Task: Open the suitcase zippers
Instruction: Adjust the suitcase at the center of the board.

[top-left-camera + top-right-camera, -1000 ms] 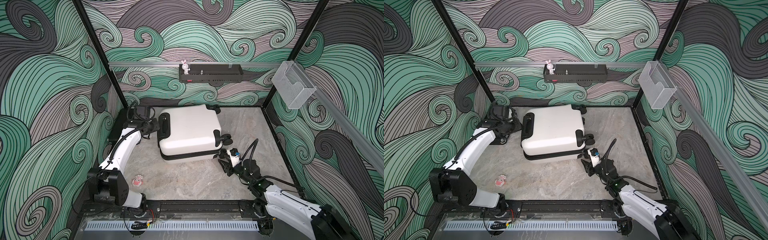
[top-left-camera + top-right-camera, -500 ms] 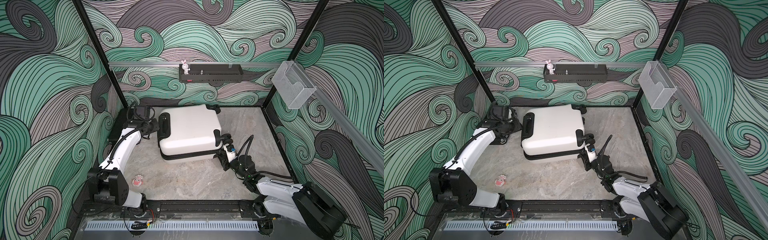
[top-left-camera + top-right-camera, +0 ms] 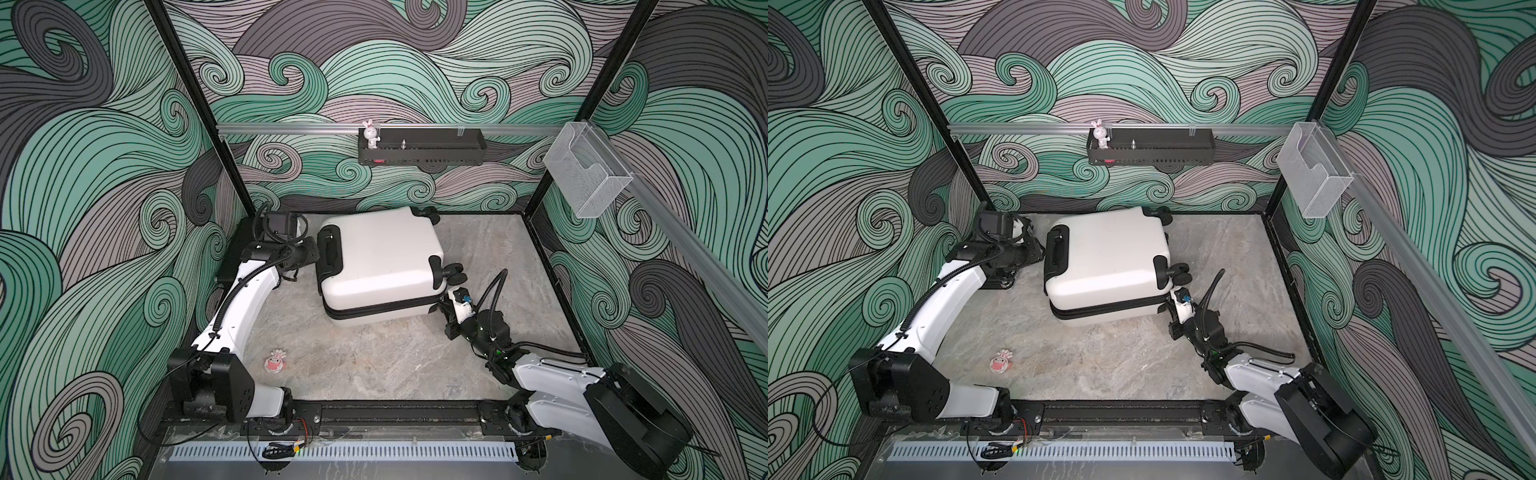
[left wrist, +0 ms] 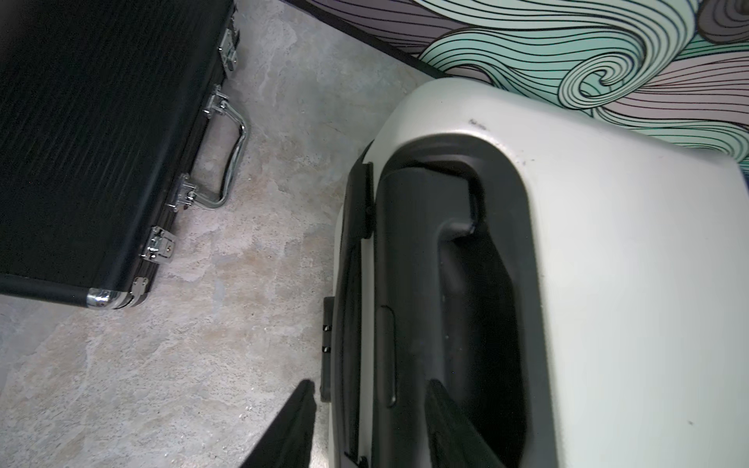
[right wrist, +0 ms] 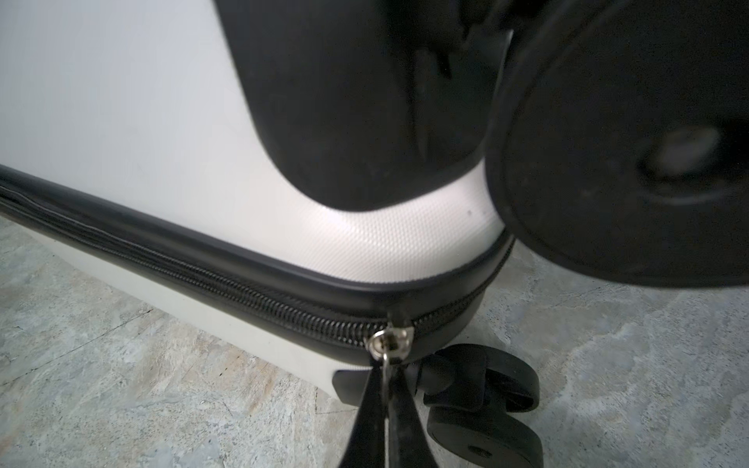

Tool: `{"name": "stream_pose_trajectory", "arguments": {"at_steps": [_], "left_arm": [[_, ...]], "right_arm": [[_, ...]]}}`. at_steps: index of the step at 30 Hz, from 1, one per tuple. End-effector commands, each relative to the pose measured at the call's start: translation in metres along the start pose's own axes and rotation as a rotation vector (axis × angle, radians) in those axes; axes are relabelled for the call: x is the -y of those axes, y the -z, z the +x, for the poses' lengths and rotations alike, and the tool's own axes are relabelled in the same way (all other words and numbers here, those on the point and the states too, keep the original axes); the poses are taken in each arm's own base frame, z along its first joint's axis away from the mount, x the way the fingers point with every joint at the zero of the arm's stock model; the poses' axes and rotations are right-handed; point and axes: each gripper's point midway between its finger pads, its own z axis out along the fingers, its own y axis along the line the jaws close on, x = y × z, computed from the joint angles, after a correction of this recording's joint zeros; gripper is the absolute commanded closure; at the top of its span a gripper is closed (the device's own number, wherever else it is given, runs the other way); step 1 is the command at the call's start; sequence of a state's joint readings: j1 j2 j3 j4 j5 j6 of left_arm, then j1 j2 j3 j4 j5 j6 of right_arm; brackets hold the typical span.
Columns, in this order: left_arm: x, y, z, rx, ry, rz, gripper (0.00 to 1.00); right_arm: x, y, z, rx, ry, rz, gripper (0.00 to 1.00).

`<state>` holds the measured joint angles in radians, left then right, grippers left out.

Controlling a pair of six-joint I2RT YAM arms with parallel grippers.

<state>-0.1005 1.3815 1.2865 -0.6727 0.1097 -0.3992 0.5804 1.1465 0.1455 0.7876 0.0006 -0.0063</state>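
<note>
- Small white hard-shell wheeled suitcase [image 3: 382, 257] lies at the back of the grey stone-look tabletop [image 3: 374, 365]; open room in front.
- Right gripper [image 5: 387, 368] pinches the silver pull [image 5: 391, 340] of the black zipper band [image 5: 202, 279] at a wheel corner.
- Left gripper [image 4: 371, 389] spread astride the black recessed handle [image 4: 425, 283]; grip unclear.

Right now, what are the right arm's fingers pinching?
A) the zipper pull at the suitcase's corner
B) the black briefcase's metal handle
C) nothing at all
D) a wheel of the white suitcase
A: in the right wrist view the fingers are closed together on the small silver zipper pull at the rounded corner of the suitcase.
</note>
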Motion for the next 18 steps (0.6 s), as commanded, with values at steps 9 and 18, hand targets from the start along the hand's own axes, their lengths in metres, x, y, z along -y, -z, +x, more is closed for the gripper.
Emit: {"name": "stream_pose_trajectory", "arguments": {"at_steps": [9,18], "left_arm": [[0.147,0.028,0.045,-0.025,-0.692,0.437,0.46],[0.254,0.035,0.1,-0.062,-1.096,0.829,0.44]], "right_arm": [[-0.003,0.015,-0.019,0.102,0.068,-0.013,1.0],[0.0,0.021,-0.021,0.12,0.075,0.006,1.0]]}}
